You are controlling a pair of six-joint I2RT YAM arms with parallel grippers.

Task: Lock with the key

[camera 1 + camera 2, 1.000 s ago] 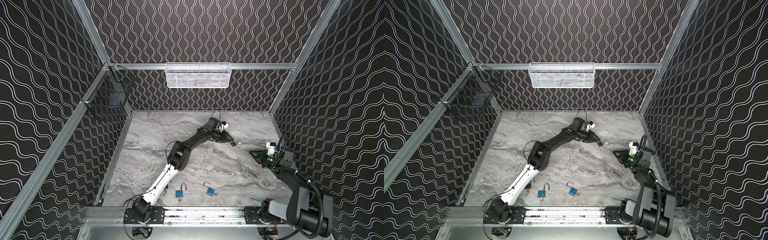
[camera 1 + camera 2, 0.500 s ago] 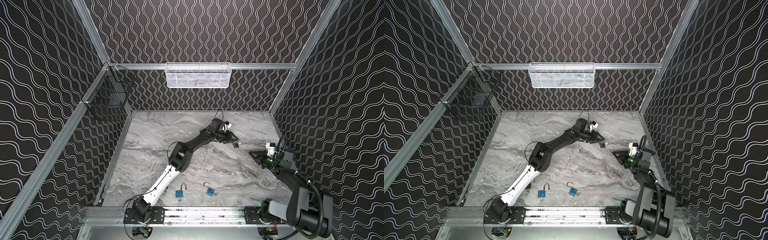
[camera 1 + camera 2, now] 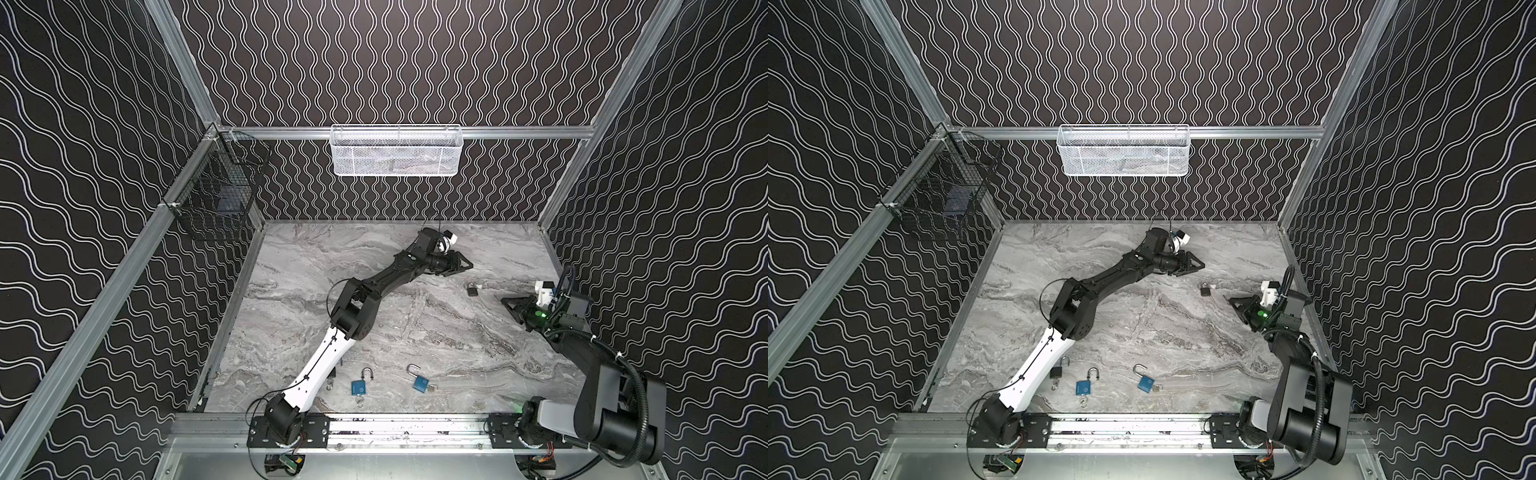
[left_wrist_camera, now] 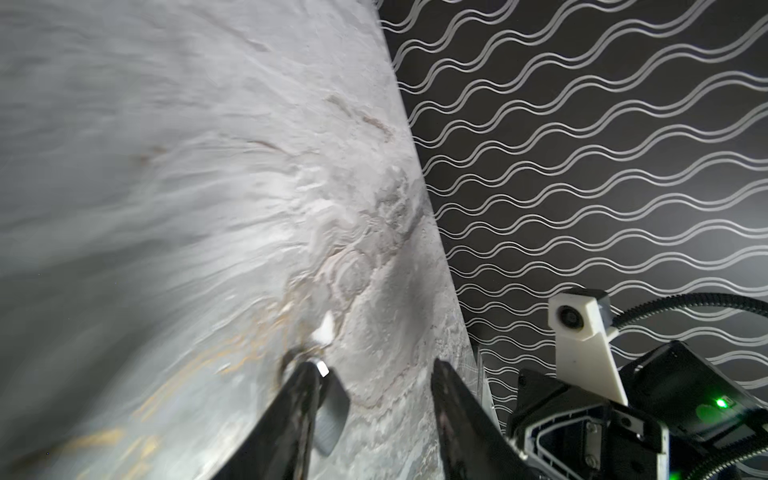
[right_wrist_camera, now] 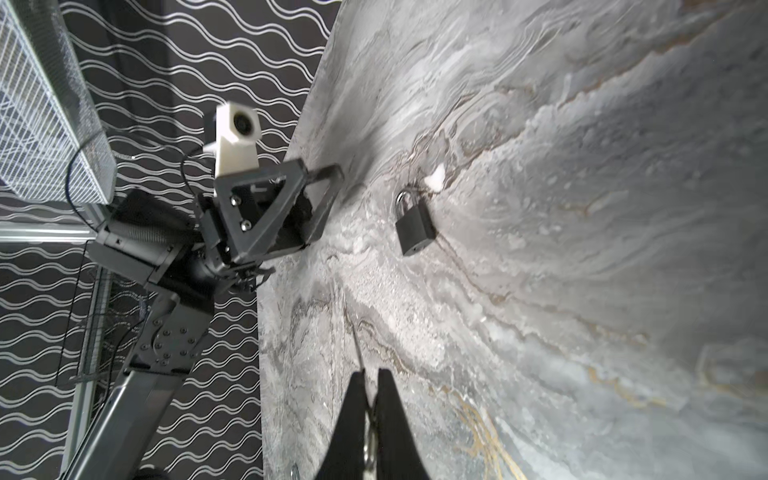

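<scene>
— What colours do you see on the table (image 3: 291, 266)?
— You have grey marble with faint gold veins. At three o'clock, a black padlock (image 3: 472, 290); at six, a blue padlock (image 3: 357, 387) and a second blue padlock (image 3: 420, 383), silver shackles.
— And around you?
— Black walls (image 3: 415, 62) with white wavy lines; white mesh basket (image 3: 395, 151) at twelve, black wire basket (image 3: 212, 199) at ten.

Bench (image 3: 436, 332): grey marble-look slab, veined, smooth, dull sheen. Black padlock (image 5: 413, 228) has a matt dark body with a polished metal shackle; left blue padlock (image 3: 358, 387) and right blue padlock (image 3: 420, 383) have glossy coloured bodies and bright metal shackles. Left gripper (image 4: 374, 365) and right gripper (image 5: 371, 374) look matt black plastic, the key (image 5: 368, 451) a bright metal glint; far basket (image 3: 395, 151) is white-coated wire mesh and the frame rail (image 3: 519, 132) brushed metal.
</scene>
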